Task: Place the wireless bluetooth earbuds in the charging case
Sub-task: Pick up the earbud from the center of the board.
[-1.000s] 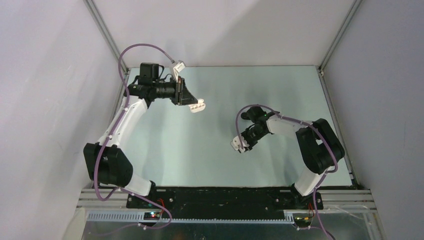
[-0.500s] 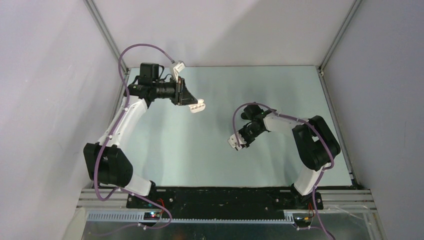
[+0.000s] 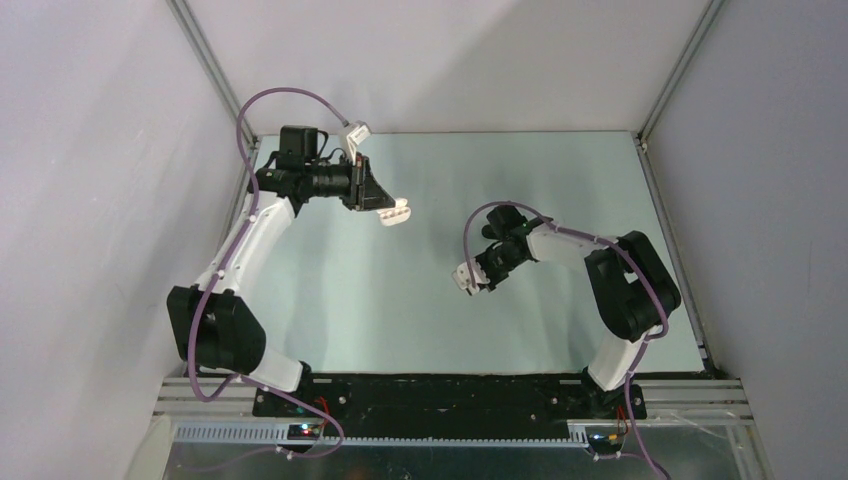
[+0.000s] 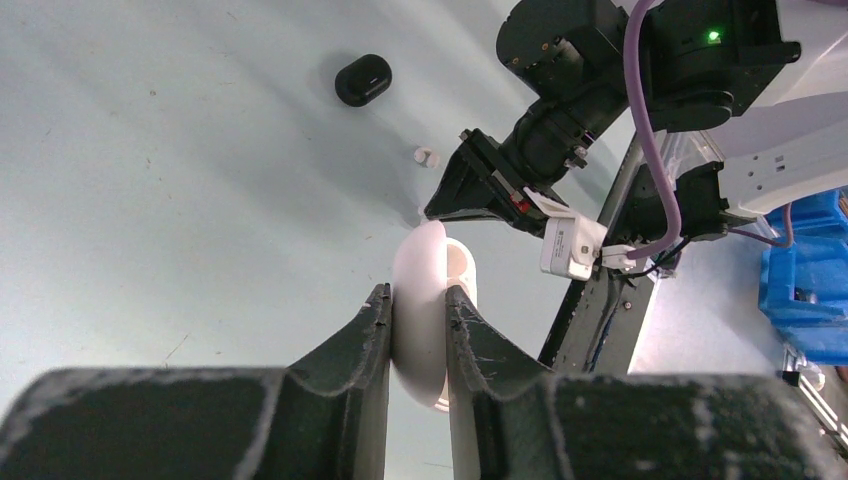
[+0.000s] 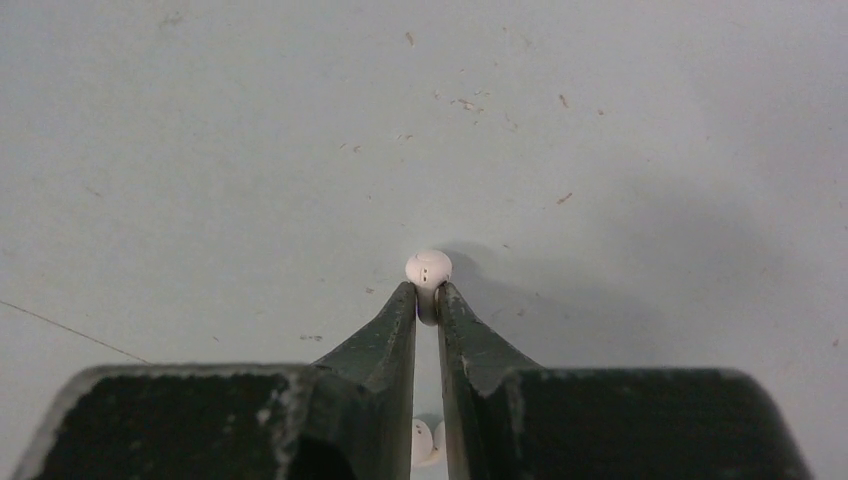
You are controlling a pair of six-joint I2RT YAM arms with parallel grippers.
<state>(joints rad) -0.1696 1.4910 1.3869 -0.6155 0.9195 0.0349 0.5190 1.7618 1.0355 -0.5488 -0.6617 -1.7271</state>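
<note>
Two charging cases were counted: one white case [image 4: 425, 300] and one black case [image 4: 362, 79]. In the right wrist view there were two white buds: one white earbud [image 5: 428, 268] at the tips of the fingers [image 5: 380, 350] and a second earbud [image 5: 424, 441] lower down. The left wrist view showed one loose bud [image 4: 426, 157] on the surface [image 4: 150, 200]; whether it was one of those two could not be told. There were two arms, the left arm [image 3: 250, 240] and the right arm [image 3: 565, 243], with two fingers each, four in all. There were also two purple cables, the left cable [image 3: 290, 92] and the right cable [image 4: 629, 60], and one blue crate [image 4: 810, 290].
</note>
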